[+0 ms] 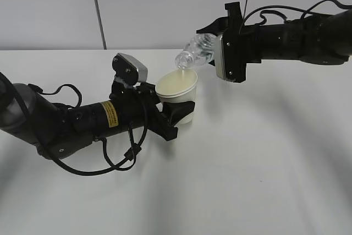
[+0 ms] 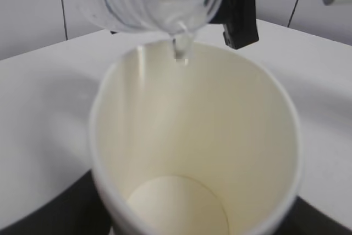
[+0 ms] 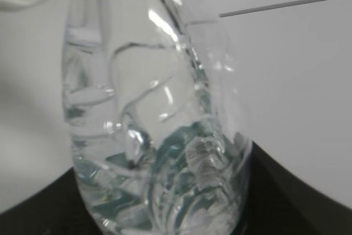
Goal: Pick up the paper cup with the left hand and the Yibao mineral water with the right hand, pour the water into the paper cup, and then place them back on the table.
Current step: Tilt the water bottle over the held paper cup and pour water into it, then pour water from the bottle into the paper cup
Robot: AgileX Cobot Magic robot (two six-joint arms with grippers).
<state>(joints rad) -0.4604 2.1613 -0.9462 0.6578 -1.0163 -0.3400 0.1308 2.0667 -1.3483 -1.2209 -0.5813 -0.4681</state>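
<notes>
The paper cup (image 1: pixel 177 93) is cream with a rolled rim, held upright just above the white table (image 1: pixel 264 163) by my left gripper (image 1: pixel 177 111), which is shut on its lower wall. In the left wrist view the cup (image 2: pixel 220 152) fills the frame, its bottom showing. My right gripper (image 1: pixel 220 48) is shut on the Yibao mineral water bottle (image 1: pixel 197 49), tipped with its mouth over the cup's far rim. A thin stream of water (image 2: pixel 181 48) falls from the bottle mouth (image 2: pixel 159 4) into the cup. The right wrist view shows the clear bottle (image 3: pixel 159 136) with its green label seen through the water.
A grey wall with a vertical seam (image 1: pixel 98 9) stands behind the table. Black cables (image 1: pixel 118 158) loop from the left arm and back to it above the tabletop. The left arm's body (image 1: pixel 66 122) lies low across the left of the table.
</notes>
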